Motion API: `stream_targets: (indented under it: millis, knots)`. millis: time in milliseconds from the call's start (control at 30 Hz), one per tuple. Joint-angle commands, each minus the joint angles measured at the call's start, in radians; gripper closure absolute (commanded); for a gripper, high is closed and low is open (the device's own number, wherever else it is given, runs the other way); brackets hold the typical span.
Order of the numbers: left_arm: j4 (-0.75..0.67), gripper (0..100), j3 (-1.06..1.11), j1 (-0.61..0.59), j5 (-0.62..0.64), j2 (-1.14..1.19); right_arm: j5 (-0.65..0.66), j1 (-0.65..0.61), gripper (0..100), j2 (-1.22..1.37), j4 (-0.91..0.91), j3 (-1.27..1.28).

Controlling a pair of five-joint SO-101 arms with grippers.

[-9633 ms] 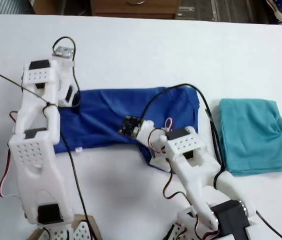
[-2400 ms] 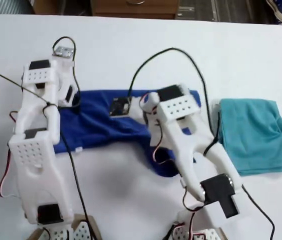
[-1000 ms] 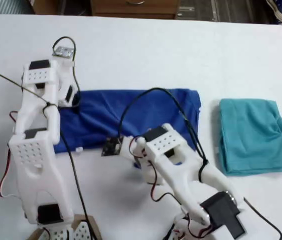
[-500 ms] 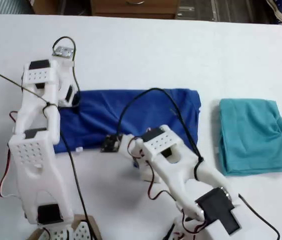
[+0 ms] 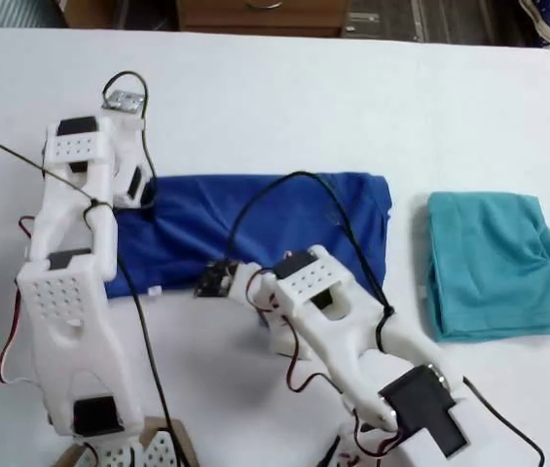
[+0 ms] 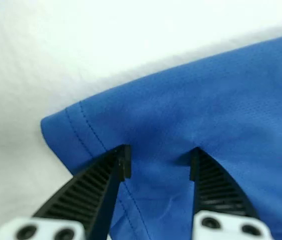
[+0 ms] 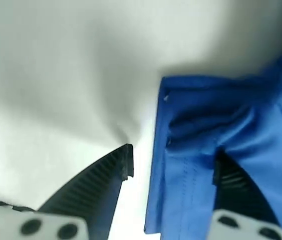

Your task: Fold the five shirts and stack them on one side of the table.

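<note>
Since the earlier frames the right arm (image 5: 338,321) has drawn back from the middle of the blue shirt (image 5: 255,219) to its near edge, and the flap that hung toward the arm bases is gone, leaving the shirt as one long band. The left arm (image 5: 70,263) has kept its place at the shirt's other end. The right gripper (image 7: 173,165) stands with its fingers (image 7: 113,175) apart, straddling the shirt's near edge: one on bare table just off the cloth, the other at the blue fabric, though whether it lies on or under the layers is hard to tell. The edge there shows stacked, stitched folds. The left gripper (image 6: 158,162) is also spread, both fingertips (image 6: 116,167) pressed onto the shirt just inside a hemmed corner, with white table right past that corner. Beyond the shirt's far edge the table (image 5: 352,97) runs wide and bare. On the side away from the left arm, a narrow strip of table separates the shirt from a folded teal shirt (image 5: 494,263), near it but not touching. On the shirt's near side, bare table lies between the two arms.
</note>
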Motion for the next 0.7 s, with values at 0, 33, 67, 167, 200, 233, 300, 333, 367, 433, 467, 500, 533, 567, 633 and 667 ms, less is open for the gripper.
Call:
stream_targets:
  millis: [0, 33, 67, 167, 200, 233, 300, 333, 367, 433, 467, 500, 533, 567, 633, 667]
  knots:
    - [-0.040, 79, -0.018, 0.009, 0.000, 0.008, 0.003, -0.010, 71.9, 0.036, -0.028, 0.002]
    - [-0.040, 79, -0.018, 0.009, 0.000, 0.008, 0.003, -0.010, 71.9, 0.036, -0.028, 0.003]
    - [-0.040, 79, -0.018, 0.009, 0.000, 0.008, 0.002, -0.012, 71.9, 0.038, -0.027, 0.003]
    - [-0.040, 79, -0.018, 0.009, 0.000, 0.008, -0.021, -0.013, 74.6, 0.047, 0.005, 0.005]
    - [-0.040, 79, -0.018, 0.009, 0.000, 0.008, -0.035, -0.008, 76.1, 0.050, 0.008, 0.008]
    - [-0.040, 79, -0.018, 0.009, 0.000, 0.008, -0.044, 0.001, 76.9, 0.056, 0.008, 0.011]
    - [-0.038, 79, -0.018, 0.009, 0.000, 0.008, -0.049, 0.021, 76.0, 0.062, 0.008, 0.006]
    - [-0.038, 79, -0.018, 0.009, 0.000, 0.008, -0.052, 0.030, 75.1, 0.064, 0.010, 0.005]
    - [-0.037, 79, -0.018, 0.008, 0.000, 0.008, -0.052, 0.038, 74.5, 0.067, 0.013, -0.002]
    - [-0.037, 79, -0.018, 0.008, 0.000, 0.008, -0.054, 0.044, 74.5, 0.068, 0.013, -0.002]
    - [-0.037, 79, -0.018, 0.008, 0.000, 0.008, -0.054, 0.044, 74.5, 0.068, 0.013, -0.002]
    - [-0.037, 79, -0.018, 0.008, 0.000, 0.008, -0.054, 0.044, 74.5, 0.068, 0.013, -0.002]
    - [-0.037, 79, -0.018, 0.008, 0.000, 0.008, -0.054, 0.044, 74.9, 0.070, 0.013, -0.002]
    - [-0.037, 79, -0.018, 0.008, 0.000, 0.008, -0.054, 0.044, 76.5, 0.070, 0.013, -0.002]
    - [-0.037, 79, -0.018, 0.008, 0.000, 0.008, -0.054, 0.044, 82.8, 0.070, 0.013, -0.002]
    - [-0.037, 79, -0.018, 0.008, 0.000, 0.008, -0.054, 0.044, 86.9, 0.070, 0.013, -0.002]
